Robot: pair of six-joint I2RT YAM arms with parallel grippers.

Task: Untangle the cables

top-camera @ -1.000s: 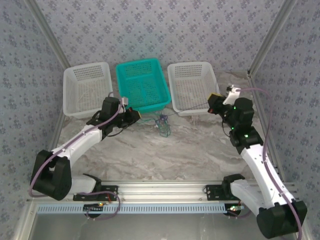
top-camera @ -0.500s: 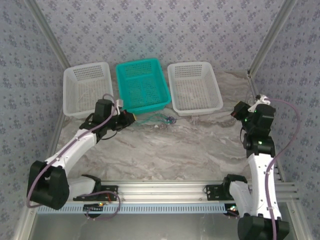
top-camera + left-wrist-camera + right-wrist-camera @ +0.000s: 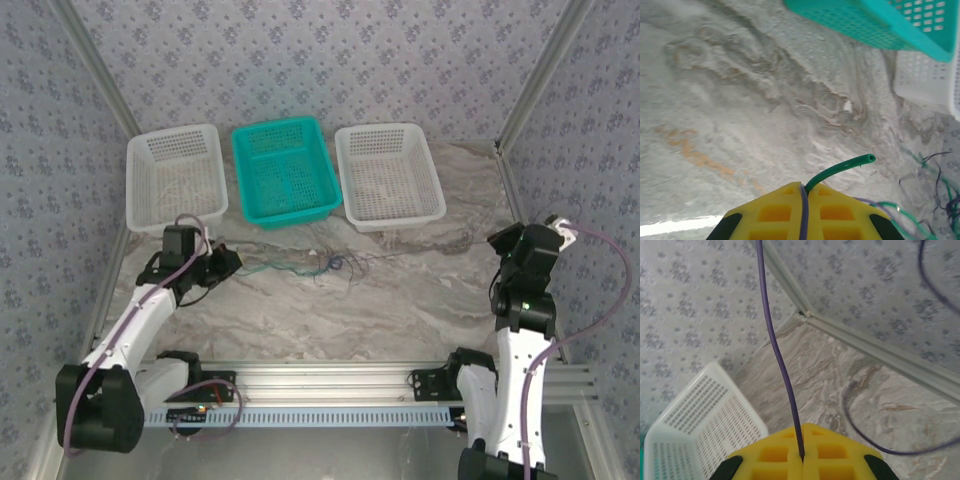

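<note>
The cables (image 3: 335, 264) lie stretched in a thin line across the marble table, with a small knot of green and dark strands at the middle. My left gripper (image 3: 228, 262) is at their left end. In the left wrist view my left gripper (image 3: 806, 188) is shut on a green cable (image 3: 845, 168) and a thin purple strand, and the green tip pokes out past the yellow pads. The right gripper (image 3: 497, 239) is at the far right end. In the right wrist view it (image 3: 802, 458) is shut on a thin purple cable (image 3: 774, 345) that rises out of frame.
Three baskets line the back: white (image 3: 175, 175), teal (image 3: 285, 170), white (image 3: 390, 175). The teal basket (image 3: 880, 22) and a white one (image 3: 925, 80) lie ahead of the left jaws, loose strands (image 3: 935, 190) to their right. The enclosure's corner post (image 3: 805, 315) stands beyond the right jaws.
Both arms have drawn apart, the left one leftward and nearer, the right one rightward and nearer. The bunched tangle has been pulled out into a long thin line.
</note>
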